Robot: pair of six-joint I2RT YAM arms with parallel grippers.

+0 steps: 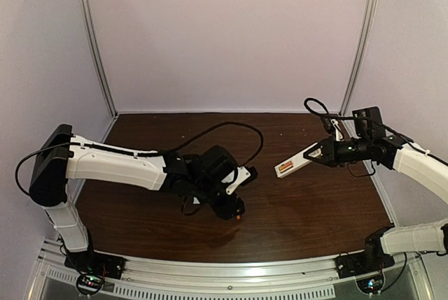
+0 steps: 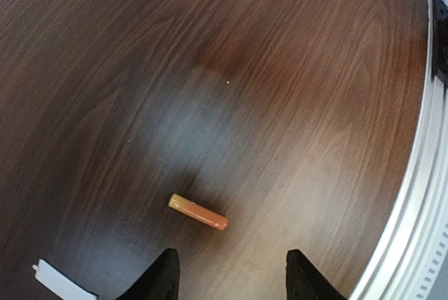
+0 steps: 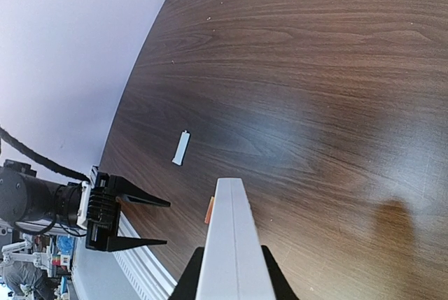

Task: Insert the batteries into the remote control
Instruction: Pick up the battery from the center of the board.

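My right fingers (image 3: 187,287) are clenched on the remote control (image 1: 294,162), holding it above the surface (image 2: 280,69). My left fingers (image 2: 162,279) hang released just short of an orange battery (image 2: 198,211) lying flat. This looks like the pickup step. Next I should lower and close across the battery.

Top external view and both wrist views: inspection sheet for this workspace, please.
Surface: dark wood table, bare grain, few pale specks.
Job's things: one battery lying flat under the left gripper; remote control held off the table; second battery not made out.
Clutter: white cover plate lying flat.
Grippers: left gripper open; right gripper shut on remote control.
Cables: black cable looped over left arm.
Surroundings: pale walls, metal rail.
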